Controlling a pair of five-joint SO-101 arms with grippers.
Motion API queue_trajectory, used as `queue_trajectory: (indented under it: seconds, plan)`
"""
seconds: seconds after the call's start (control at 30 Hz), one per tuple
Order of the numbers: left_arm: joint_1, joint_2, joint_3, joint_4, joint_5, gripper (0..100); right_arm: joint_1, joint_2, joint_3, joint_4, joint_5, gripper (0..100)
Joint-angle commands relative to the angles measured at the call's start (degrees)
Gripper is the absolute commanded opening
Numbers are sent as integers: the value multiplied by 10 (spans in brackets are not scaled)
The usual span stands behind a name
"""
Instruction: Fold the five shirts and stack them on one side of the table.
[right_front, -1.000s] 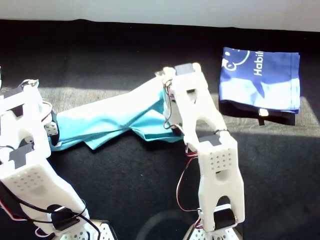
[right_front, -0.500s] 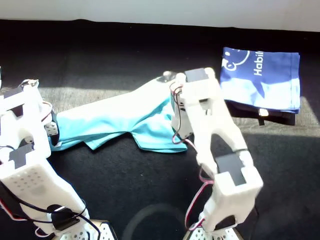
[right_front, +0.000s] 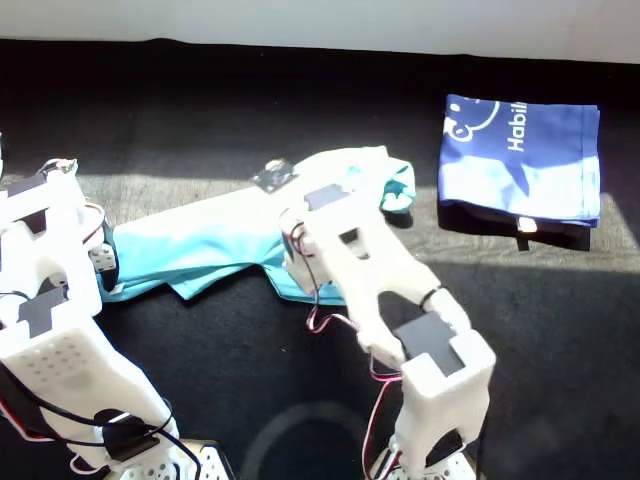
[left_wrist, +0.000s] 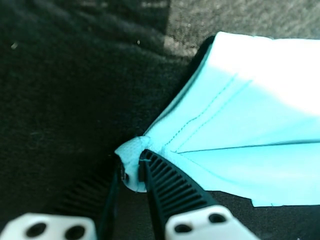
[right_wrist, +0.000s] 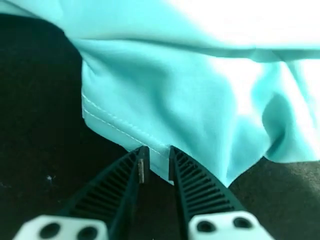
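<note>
Left gripper (left_wrist: 133, 171), right gripper (right_wrist: 156, 167) on turquoise shirt (right_front: 200, 238)

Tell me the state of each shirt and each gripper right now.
turquoise shirt: unfolded, rumpled, stretched out.
blue shirt: folded, lying on the dark shirt.
dark shirt: folded, under the blue shirt.
left gripper: shut on a bunched corner of the turquoise shirt.
right gripper: partly open over the turquoise shirt's hem.
</note>
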Motion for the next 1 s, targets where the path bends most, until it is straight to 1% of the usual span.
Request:
queue_trajectory:
  seconds: [0.0, 0.13, 0.23, 0.37, 0.43, 0.53, 0.67, 0.7, 0.83, 0.97]
  plan:
    - [8, 0, 1, -26, 3, 9, -8, 23, -12, -15, -6, 75]
    - [8, 0, 1, -26, 3, 9, -26, 36, -7, -6, -5, 74]
    - [8, 0, 1, -26, 3, 9, -63, 25, -12, 48, -4, 74]
    - [8, 0, 1, -26, 3, 9, -111, -14, -11, 108, 57, 74]
    - [8, 0, 1, -26, 3, 9, -114, -38, -12, 119, 72, 74]
    - [8, 0, 1, -26, 3, 9, -92, -80, -12, 118, 72, 74]
    - [8, 0, 1, -26, 3, 9, -40, -131, -10, 122, 70, 74]
    - [8, 0, 1, -26, 3, 9, -25, -139, -7, 122, 61, 74]
    - [8, 0, 1, -26, 3, 9, 28, -135, -3, 132, -33, 87]
    - [8, 0, 1, -26, 3, 9, 31, -77, 0, 156, -58, 187]
